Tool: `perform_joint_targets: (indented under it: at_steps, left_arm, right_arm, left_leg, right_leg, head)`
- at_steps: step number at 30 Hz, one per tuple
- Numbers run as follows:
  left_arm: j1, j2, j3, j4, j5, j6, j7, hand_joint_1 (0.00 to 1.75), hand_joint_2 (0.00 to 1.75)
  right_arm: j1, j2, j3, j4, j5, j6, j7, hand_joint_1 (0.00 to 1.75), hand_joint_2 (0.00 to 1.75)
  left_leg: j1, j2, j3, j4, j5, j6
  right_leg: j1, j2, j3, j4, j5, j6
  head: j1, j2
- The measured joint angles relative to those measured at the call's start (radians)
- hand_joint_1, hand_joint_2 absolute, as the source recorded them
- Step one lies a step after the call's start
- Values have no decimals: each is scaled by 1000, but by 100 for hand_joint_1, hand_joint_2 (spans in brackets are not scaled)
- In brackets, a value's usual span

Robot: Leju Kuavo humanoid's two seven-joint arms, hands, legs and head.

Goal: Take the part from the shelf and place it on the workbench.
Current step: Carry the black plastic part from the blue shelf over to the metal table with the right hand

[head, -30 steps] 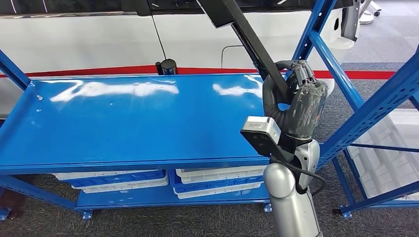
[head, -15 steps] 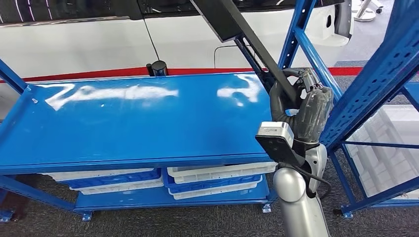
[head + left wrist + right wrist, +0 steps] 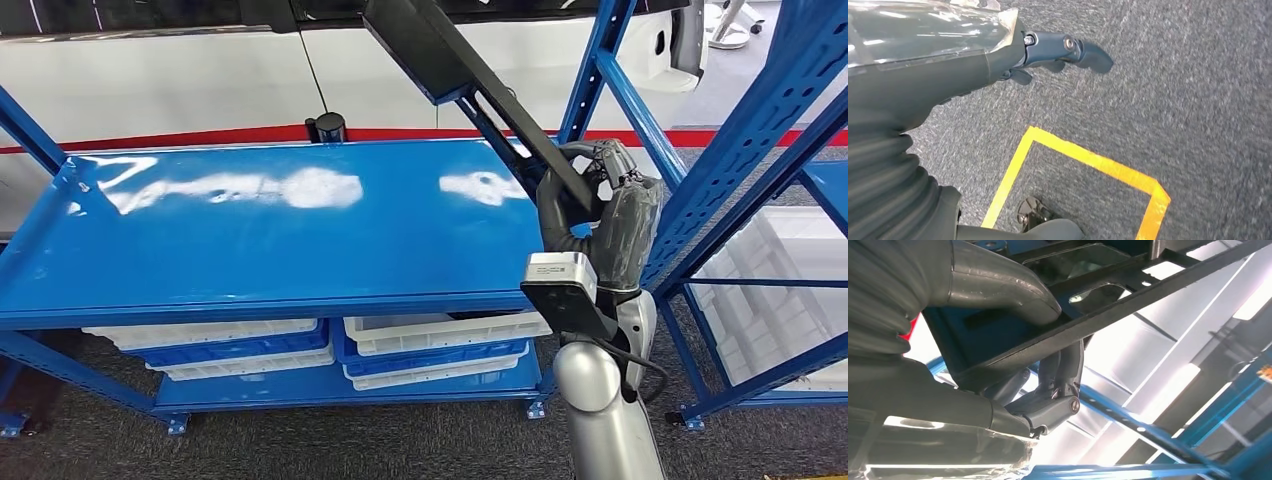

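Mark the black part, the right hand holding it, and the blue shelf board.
black part point(image 3: 440, 50): head view, its wide upper end.
right hand point(image 3: 600, 195): head view, fingers wrapped around the part's lower end.
blue shelf board point(image 3: 250, 250): head view, bare top surface.

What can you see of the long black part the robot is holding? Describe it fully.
The black part is a long, flat, matt frame that looks like metal, with cut-out openings along it. It slants up and away over the blue shelf, clear of its surface. The right hand grips its lower end, thumb on one face, fingers on the other.
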State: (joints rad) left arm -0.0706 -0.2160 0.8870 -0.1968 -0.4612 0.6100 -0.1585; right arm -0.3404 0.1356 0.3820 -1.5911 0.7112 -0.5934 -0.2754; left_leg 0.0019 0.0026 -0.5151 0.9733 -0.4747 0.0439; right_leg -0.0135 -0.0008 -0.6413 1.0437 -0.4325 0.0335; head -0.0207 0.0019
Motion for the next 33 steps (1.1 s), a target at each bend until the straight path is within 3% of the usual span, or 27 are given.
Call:
perform_joint_targets:
  at_steps: [3,4,5,6,8,10,13,15,17,18,19,20,21,23,25,26,28,30,31,33]
  left_arm:
    - [-2,-4,4,0,19,8,-3,0,175]
    - [-1,-6,6,0,24,11,-5,0,175]
    - [-1,-7,9,0,27,13,-6,0,175]
    - [-1,-8,11,0,30,14,-7,0,175]
    - [-1,-10,14,0,31,15,-8,0,175]
    - [-1,-11,14,0,32,15,-8,0,175]
    - [0,-12,15,0,34,16,-9,0,175]
    - [1,-12,15,0,35,17,-9,0,175]
    - [1,-12,15,0,35,17,-9,0,175]
    - [1,-12,15,0,35,17,-9,0,175]
    - [1,-12,15,0,35,17,-9,0,175]
    - [1,-12,15,0,35,17,-9,0,175]
    - [1,-12,15,0,35,17,-9,0,175]
    - [0,-12,15,0,35,17,-9,0,175]
    - [-3,-10,15,-1,35,17,-9,0,175]
    - [-3,-9,15,-1,35,17,-9,0,175]
    - [-3,-8,15,-1,35,17,-10,0,175]
    - [-3,-9,17,-1,40,17,-14,0,175]
    - [-4,-10,19,-1,47,17,-18,0,175]
    - [-6,-13,30,-1,67,17,-23,0,175]
  right_arm:
    - [1,-1,-1,-1,-8,6,-6,175,175]
    - [3,0,-1,-1,-10,8,-7,175,175]
    - [3,0,-1,-1,-12,10,-8,175,175]
    - [3,0,-1,-1,-13,11,-8,175,175]
    - [2,2,-1,-1,-14,13,-9,175,175]
    - [1,5,-1,-1,-14,15,-10,175,175]
    - [1,8,-2,-1,-14,15,-10,175,175]
    - [0,11,-3,-1,-14,16,-9,175,175]
    - [-1,14,-5,0,-14,17,-9,175,175]
    - [0,15,-6,0,-14,17,-9,175,175]
    - [0,15,-6,0,-14,17,-9,175,175]
    - [0,15,-7,0,-14,17,-9,175,175]
    - [0,15,-8,0,-15,17,-9,175,175]
    - [0,16,-9,0,-15,17,-9,175,175]
    - [-1,17,-10,-1,-14,17,-9,175,175]
    - [-2,18,-10,-1,-14,17,-9,175,175]
    - [-2,20,-10,-1,-15,18,-10,175,175]
    - [-3,19,-11,-1,-22,22,-11,175,175]
    - [-3,19,-11,-1,-31,28,-15,175,175]
    - [0,18,-11,0,-63,42,-28,175,175]
  left_leg:
    - [2,4,-31,-5,29,8]
    - [1,4,-43,-3,37,7]
    - [1,5,-55,-2,44,6]
    - [2,6,-66,1,51,3]
    - [2,5,-85,11,61,-4]
    - [1,4,-99,22,70,-15]
    - [3,3,-111,28,84,-36]
    - [8,-1,-129,54,50,-48]
    - [10,-2,-163,150,-43,-58]
    - [10,-2,-181,216,-87,-62]
    - [10,-2,-191,271,-112,-64]
    - [11,-2,-187,299,-113,-64]
    - [11,-2,-167,294,-96,-63]
    - [10,-4,-76,186,-49,-52]
    - [5,-6,12,57,-42,-38]
    - [0,-7,32,22,-48,-31]
    - [-6,-6,29,9,-39,-18]
    - [-3,0,16,-1,-14,-2]
    - [-1,3,5,-5,1,5]
    - [0,7,-24,-5,25,12]
  right_leg:
    - [-1,1,-61,176,-114,-10]
    - [-2,1,-71,227,-135,-6]
    - [-3,1,-63,245,-138,1]
    - [-5,1,-36,223,-126,11]
    - [-9,0,64,84,-93,25]
    - [-6,2,135,-27,-83,21]
    - [-3,4,131,-45,-76,-1]
    - [-6,2,115,-46,-59,-23]
    - [-7,0,93,-46,-39,-38]
    - [-6,-1,80,-45,-29,-42]
    - [-4,-1,67,-45,-19,-42]
    - [-3,-1,55,-44,-9,-41]
    - [-2,-1,43,-42,-1,-40]
    - [-1,0,25,-40,14,-34]
    - [1,-1,15,-39,29,-24]
    - [1,-2,13,-40,36,-17]
    - [-1,-4,11,-44,51,-2]
    - [0,-3,-3,-26,32,2]
    - [1,-2,-18,9,-2,-2]
    - [0,-1,-56,130,-94,-12]
  head:
    - [8,0]
    - [10,0]
    - [10,0]
    - [10,0]
    - [10,0]
    - [9,0]
    - [10,0]
    - [7,0]
    - [2,0]
    - [1,0]
    - [0,0]
    - [0,0]
    - [1,0]
    - [0,0]
    - [1,0]
    - [1,0]
    - [0,0]
    - [2,0]
    - [4,0]
    - [8,0]
